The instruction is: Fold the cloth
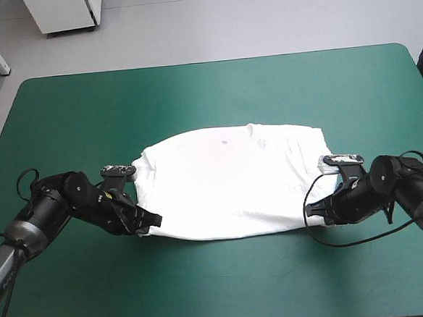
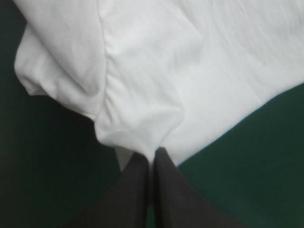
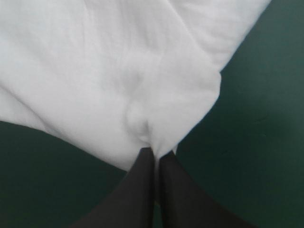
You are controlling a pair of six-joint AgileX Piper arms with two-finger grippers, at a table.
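The high view alone shows the whole layout: the T-shirt lies spread as a broad white shape near the middle of the worktop, somewhat toward the near edge, with its neckline on the far side. The left arm comes in low from the left side and the right arm low from the right. Both are bent and lie close to the teal-green cover. The left claw sits at the shirt's near left corner and the right claw at its near right corner, but from up here the fingers are too dark and small to read. The left wrist view gives that detail: the left claw's two black fingers are pressed almost together, pinching a puckered bit of the T-shirt at their tips. The cloth fans out ahead of the claw, with a rounded, folded lobe off to one side. Teal-green cover shows on both sides of the pinched corner. The right wrist view shows the same on the other side: the right claw has its fingers all but closed on a small bunched ridge of the T-shirt. The fabric widens away ahead of the claw, and a corner of it ends just beside the fingertips. The cover lies bare on either side.
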